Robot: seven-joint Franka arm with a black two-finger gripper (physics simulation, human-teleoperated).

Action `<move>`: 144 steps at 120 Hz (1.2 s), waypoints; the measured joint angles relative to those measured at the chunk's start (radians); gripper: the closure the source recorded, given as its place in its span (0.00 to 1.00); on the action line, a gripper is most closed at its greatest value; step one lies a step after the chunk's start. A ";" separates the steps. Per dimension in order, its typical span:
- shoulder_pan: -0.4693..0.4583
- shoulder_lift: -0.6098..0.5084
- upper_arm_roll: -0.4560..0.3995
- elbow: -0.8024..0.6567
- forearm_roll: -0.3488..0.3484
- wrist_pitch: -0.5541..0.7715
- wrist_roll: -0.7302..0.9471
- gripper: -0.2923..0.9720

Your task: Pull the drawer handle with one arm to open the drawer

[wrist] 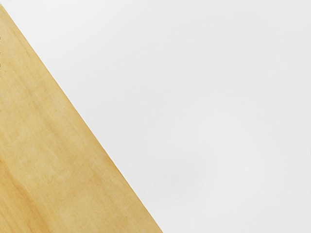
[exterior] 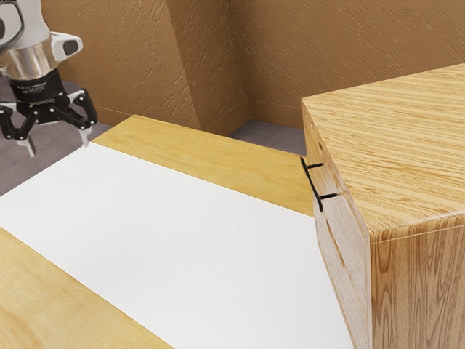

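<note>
A light wooden cabinet [exterior: 407, 167] stands at the exterior view's right, its drawer front facing left. A thin black handle [exterior: 314, 185] sticks out from the upper drawer, which looks flush with the cabinet face. My gripper [exterior: 58, 144] hangs at the upper left, far from the handle, above the far end of the white mat [exterior: 167, 240]. Its fingers are spread open with nothing between them. The wrist view looks straight down on the white mat [wrist: 218, 97] and a strip of bare wooden tabletop [wrist: 43, 160].
The wooden table [exterior: 218, 156] carries the wide white mat across its middle. Brown textured walls [exterior: 218, 51] close the back. A grey floor shows beyond the table's far edge.
</note>
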 joint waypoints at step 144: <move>-0.310 -0.106 -0.338 -0.167 -0.102 0.411 -0.542 0.23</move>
